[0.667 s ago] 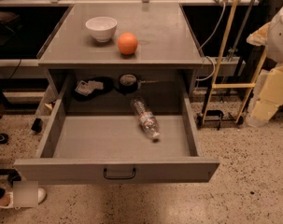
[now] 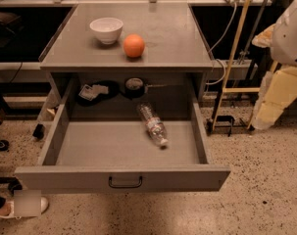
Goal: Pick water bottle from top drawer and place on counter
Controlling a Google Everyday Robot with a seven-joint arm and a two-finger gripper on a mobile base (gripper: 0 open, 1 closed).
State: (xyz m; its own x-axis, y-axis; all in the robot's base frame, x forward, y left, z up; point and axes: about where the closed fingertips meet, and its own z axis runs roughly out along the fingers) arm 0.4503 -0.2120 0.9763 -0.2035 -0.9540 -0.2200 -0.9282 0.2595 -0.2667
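The water bottle (image 2: pixel 152 125) lies on its side in the open top drawer (image 2: pixel 64 178), right of middle, with its white cap toward the front. The drawer's dark pull handle (image 2: pixel 125 182) is at the middle of the front panel. The grey counter (image 2: pixel 172 38) is above it. White and cream parts of my arm (image 2: pixel 285 38) show at the right edge, well right of the drawer and above floor level. My gripper itself is in view there.
A white bowl (image 2: pixel 106 30) and an orange (image 2: pixel 134 45) sit on the left half of the counter. Dark items (image 2: pixel 96 92) and a round black object (image 2: pixel 134 86) lie at the drawer's back. A yellow pole frame (image 2: pixel 236 58) and cables stand to the right.
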